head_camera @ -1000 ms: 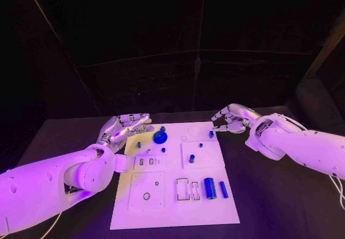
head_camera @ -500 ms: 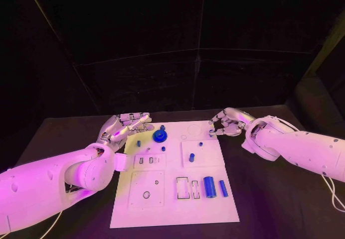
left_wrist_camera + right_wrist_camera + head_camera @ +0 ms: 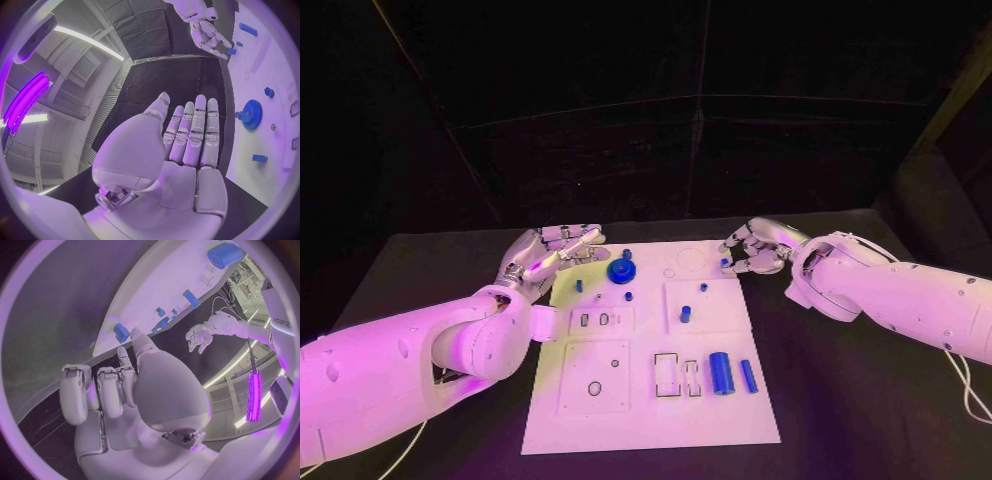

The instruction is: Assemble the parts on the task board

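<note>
The big white task board lies flat in the middle of the black table. Small blue parts sit on it. A fat blue cylinder and a thin blue bar lie side by side near the front of the board. A blue gear sits close to the far edge.

The left hand hovers over the board's far left corner. Its fingers are straight and close together, and it holds nothing.

The right hand is at the board's far right corner. Its fingers are bent, and its fingertips are right beside a small blue peg near that edge. I cannot tell if it has a real hold of the peg.

I think the step now is picking up that peg. To do it well, the hand should pinch the peg firmly on two sides, lift it straight up, and keep it upright. The peg is tiny and could slip or tip over. The left hand should stay out of the way.
</note>
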### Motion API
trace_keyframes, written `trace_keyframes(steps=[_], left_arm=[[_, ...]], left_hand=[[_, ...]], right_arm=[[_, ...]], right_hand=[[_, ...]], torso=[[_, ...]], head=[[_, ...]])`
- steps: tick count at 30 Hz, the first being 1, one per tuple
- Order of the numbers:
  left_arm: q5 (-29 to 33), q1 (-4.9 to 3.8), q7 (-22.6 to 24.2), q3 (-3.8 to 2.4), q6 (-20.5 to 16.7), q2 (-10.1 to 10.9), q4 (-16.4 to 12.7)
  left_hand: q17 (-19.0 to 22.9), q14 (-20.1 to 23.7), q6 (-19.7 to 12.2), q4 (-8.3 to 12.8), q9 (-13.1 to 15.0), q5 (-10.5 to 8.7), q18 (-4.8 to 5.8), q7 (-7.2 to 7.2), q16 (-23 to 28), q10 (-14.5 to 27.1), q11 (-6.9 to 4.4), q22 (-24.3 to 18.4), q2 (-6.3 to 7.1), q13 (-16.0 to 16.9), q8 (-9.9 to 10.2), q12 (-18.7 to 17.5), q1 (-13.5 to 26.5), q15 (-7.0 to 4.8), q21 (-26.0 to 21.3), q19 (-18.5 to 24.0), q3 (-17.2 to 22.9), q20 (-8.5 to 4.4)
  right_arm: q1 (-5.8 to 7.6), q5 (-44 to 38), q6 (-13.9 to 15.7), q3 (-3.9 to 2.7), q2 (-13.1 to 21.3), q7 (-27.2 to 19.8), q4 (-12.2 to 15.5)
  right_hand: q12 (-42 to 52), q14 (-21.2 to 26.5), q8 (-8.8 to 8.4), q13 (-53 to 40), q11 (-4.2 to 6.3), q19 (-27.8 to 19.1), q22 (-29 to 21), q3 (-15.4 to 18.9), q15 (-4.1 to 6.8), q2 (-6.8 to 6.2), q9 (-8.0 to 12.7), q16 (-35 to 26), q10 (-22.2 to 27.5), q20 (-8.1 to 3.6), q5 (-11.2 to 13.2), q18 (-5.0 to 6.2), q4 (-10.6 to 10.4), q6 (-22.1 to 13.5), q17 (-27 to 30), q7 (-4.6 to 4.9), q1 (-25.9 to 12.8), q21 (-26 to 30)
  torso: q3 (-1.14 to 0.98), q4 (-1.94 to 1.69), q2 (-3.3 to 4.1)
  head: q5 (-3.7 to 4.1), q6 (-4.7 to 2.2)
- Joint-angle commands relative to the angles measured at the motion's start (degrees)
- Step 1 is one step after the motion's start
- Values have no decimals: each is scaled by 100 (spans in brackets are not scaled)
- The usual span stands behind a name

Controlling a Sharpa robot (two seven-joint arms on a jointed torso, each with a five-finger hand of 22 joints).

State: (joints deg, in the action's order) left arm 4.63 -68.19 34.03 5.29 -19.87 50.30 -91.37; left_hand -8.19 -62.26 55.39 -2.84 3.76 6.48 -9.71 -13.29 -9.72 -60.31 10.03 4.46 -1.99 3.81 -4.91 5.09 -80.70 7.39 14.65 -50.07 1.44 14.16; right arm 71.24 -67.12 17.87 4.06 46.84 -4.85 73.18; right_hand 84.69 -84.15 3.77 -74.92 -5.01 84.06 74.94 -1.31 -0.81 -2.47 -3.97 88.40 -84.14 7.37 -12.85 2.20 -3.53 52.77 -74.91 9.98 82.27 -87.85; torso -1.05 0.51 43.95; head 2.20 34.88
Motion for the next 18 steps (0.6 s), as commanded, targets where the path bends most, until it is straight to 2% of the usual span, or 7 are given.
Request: trace_keyframes(steps=[1, 8, 18], left_arm=[[-45, -5, 52, -4, 49, -7, -14], [-45, -5, 50, -4, 47, -8, -10], [-45, -5, 49, -4, 47, -8, -2]], left_hand=[[-8, -46, 45, 19, 3, -23, -90, 12, 29, -36, -9, -9, -8, -6, -4, -1, -41, 3, -29, -38, -8, -9], [-8, -46, 45, 19, 3, -23, -90, 12, 29, -36, -9, -9, -8, -6, -4, -1, -41, 3, -29, -38, -8, -9], [-8, -47, 45, 19, 3, -23, -89, 11, 31, -37, -9, -10, -9, -7, -4, -2, -38, 3, -30, -39, -8, -9]], right_arm=[[-2, 6, -139, -1, 5, 51, 0], [-14, 4, -183, -1, -6, 79, -37], [-16, -7, -203, -1, -32, 107, -76]], right_hand=[[-17, -471, 33, -1073, 14, 181, 934, -3, 6, 26, -9, -16, -247, -23, -38, -86, 44, 49, -1003, -10, 42, -9], [-7, -473, 67, -1080, 26, 183, 937, -30, 14, 69, -22, -14, -252, -28, -47, -87, 89, 131, -1010, -23, 67, -10], [7, -474, 83, -1091, 33, 186, 941, -60, 21, 107, -26, -13, -261, -33, -37, -88, 124, 178, -1015, -30, 92, -11]], torso=[[-3, 4, -7], [-5, -12, -7], [-11, -3, -6]], head=[[6, 10], [4, 15], [-3, 15]])
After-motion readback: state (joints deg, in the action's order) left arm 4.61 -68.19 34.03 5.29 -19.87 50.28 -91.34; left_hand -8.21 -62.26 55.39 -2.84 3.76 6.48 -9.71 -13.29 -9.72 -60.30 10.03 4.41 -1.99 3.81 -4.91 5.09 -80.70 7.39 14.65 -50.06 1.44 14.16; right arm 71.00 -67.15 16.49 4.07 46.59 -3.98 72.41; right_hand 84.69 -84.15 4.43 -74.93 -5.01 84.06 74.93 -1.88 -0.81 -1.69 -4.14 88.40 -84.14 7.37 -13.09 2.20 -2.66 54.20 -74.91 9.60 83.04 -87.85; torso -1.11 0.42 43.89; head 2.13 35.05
